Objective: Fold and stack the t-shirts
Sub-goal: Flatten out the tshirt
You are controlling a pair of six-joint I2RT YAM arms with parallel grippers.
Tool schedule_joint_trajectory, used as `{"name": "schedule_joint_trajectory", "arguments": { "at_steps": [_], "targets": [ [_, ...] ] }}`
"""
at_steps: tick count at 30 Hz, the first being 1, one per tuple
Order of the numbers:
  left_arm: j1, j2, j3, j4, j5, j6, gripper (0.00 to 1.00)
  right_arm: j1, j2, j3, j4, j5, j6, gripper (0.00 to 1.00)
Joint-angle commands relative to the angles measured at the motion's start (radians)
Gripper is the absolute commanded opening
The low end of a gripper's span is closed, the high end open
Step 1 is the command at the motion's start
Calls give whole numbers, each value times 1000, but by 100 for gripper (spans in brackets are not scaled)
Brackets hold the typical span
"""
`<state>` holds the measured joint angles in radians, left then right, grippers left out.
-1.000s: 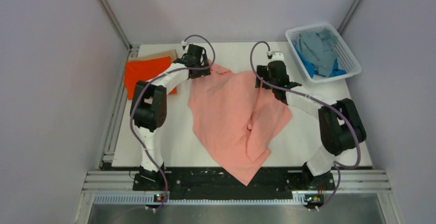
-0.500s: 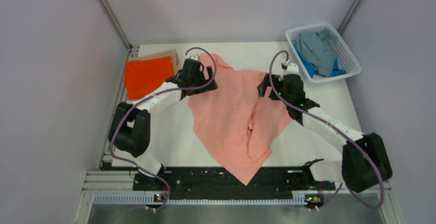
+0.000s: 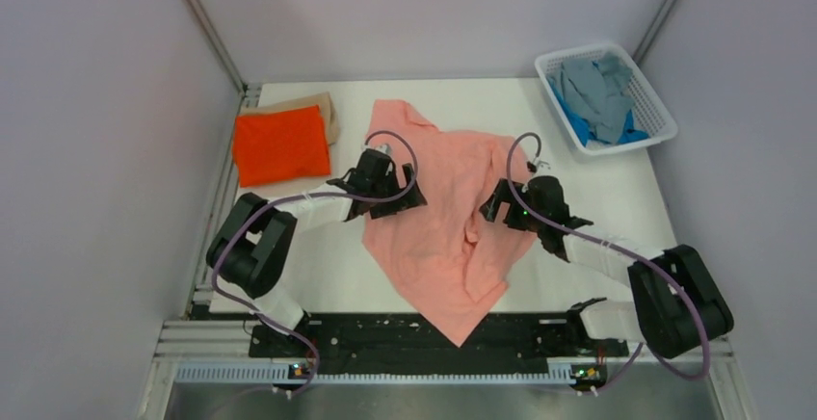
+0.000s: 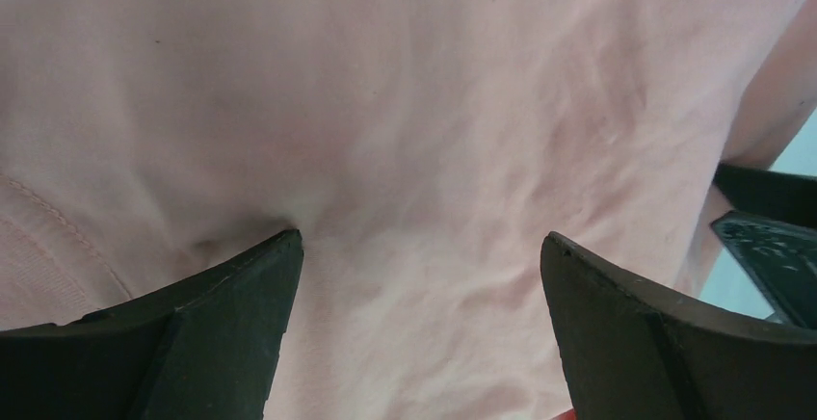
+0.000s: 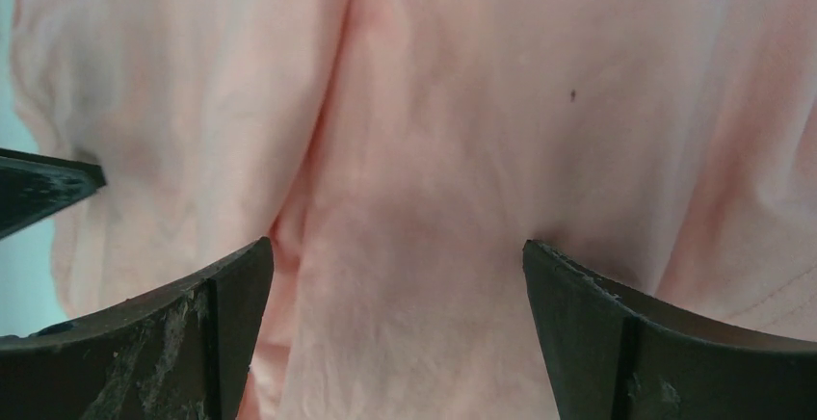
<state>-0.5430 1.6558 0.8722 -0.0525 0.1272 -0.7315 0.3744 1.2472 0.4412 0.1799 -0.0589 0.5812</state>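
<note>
Basket [image 3: 576,51] | contents: grey t-shirt [image 3: 592,88], blue t-shirt [image 3: 579,128] | far right corner

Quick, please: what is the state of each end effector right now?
Left end effector: open, fingers apart over the salmon pink t-shirt, holding nothing.
Right end effector: open, over the same t-shirt, holding nothing.

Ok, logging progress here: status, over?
Left gripper, right gripper open, over salmon pink cloth t-shirt. It lies spread, crumpled, unfolded. Folded bright orange t-shirt apart, far left.
</note>
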Motion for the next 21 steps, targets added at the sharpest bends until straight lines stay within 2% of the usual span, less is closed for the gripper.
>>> {"name": "schedule_joint_trajectory", "arguments": {
  "at_steps": [1,6,13,17,21],
  "targets": [
    [60,95,-5,10,-26,-31,99,-34,103,31,92,46,42,99],
    [174,123,-12,10,1,-42,99,-142,271,96,91,-11,60,99],
    [285,170,105,-95,-29,-6,99,-303,392,264,-7,-4,21,99],
    [325,200,173,-138,-41,18,99,-368,473,438,-102,107,-27,99],
    [343,248,283,-214,-82,57,99,-370,502,578,-211,173,-127,99]
  ]
}}
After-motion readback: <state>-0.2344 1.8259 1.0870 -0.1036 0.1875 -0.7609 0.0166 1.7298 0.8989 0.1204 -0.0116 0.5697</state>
